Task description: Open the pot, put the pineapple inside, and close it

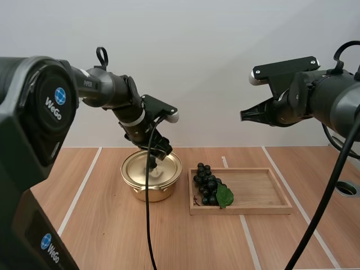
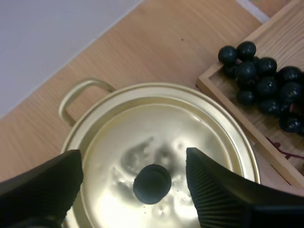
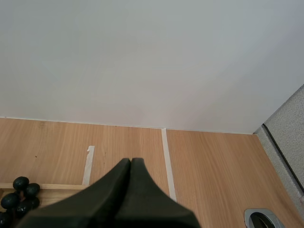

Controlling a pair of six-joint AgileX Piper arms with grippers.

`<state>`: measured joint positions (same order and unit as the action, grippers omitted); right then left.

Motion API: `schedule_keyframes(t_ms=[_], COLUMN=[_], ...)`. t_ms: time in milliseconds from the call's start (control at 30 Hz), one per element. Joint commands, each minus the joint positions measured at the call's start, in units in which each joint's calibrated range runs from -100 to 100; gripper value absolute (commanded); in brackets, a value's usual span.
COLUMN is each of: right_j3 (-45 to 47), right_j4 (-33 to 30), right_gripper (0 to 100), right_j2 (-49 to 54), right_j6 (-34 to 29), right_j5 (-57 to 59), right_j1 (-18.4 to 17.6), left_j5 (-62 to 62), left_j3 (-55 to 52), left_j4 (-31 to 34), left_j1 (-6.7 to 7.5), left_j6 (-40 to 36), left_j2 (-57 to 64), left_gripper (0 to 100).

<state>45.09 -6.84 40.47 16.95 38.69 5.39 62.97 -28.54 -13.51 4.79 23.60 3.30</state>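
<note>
A gold pot [image 1: 147, 188] with its lid [image 1: 152, 169] on stands on the wooden table, left of a wooden tray [image 1: 259, 194]. My left gripper [image 1: 153, 161] hangs just above the lid, open. In the left wrist view its fingers [image 2: 223, 194] stand wide apart on either side of the lid's black knob [image 2: 152, 184], not touching it. A bunch of dark grapes [image 1: 208, 184] with a green leaf lies at the tray's left end, and the grapes [image 2: 261, 85] sit close beside the pot. My right gripper [image 1: 246, 115] is shut on nothing, high above the tray's right side.
White tape lines [image 1: 79, 191] run across the table. A round metal hole [image 1: 349, 188] sits at the table's right edge. The tray's right half is bare wood. A plain wall stands close behind the pot.
</note>
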Motion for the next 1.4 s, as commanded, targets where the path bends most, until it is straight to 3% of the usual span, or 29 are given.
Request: schedule_keyframes(t_ms=[0,267,333,400,567,833,967,1067,1233,1367], right_j3=[0.18,0.18,0.18,0.18,1.77,11.58,14.61,15.03,15.55,15.55], right_j4=[-0.34,0.03,0.03,0.03,0.06,-0.94,0.57,2.76,-1.74,-1.61], right_gripper=[0,0,0,0,0,0,0,0,0,0], right_j2=[0.38,0.38,0.38,0.38,0.89,10.35,21.19,27.52,34.82,41.94], right_j6=[-0.2,-0.2,-0.2,-0.2,-0.2,0.21,0.21,0.21,0.21,0.21], right_j5=[-0.15,-0.32,-0.32,-0.32,-3.08,-15.27,-19.99,-17.06,-16.66,-16.88], right_j1=[0.3,0.3,0.3,0.3,0.3,0.3,0.3,1.06,2.04,2.04], left_j5=[2.99,8.76,8.09,8.01,8.48,8.71,10.17,9.16,7.67,3.83], left_j3=[3.75,11.85,12.05,12.05,12.05,12.05,11.88,10.43,5.42,-0.59], left_j4=[-0.04,0.01,0.25,0.84,2.85,2.98,2.98,2.98,2.98,2.16], left_j1=[0.1,0.1,0.1,0.1,0.1,0.1,0.1,-0.04,-2.12,-3.16], left_j6=[-0.4,-2.64,-2.55,-2.55,-2.95,-6.27,-9.25,-10.85,-12.89,-13.0], left_j2=[3.92,17.47,21.95,25.91,36.1,49.88,54.48,58.27,65.91,72.85], left_gripper=[100,100,93,75,0,0,0,0,0,0])
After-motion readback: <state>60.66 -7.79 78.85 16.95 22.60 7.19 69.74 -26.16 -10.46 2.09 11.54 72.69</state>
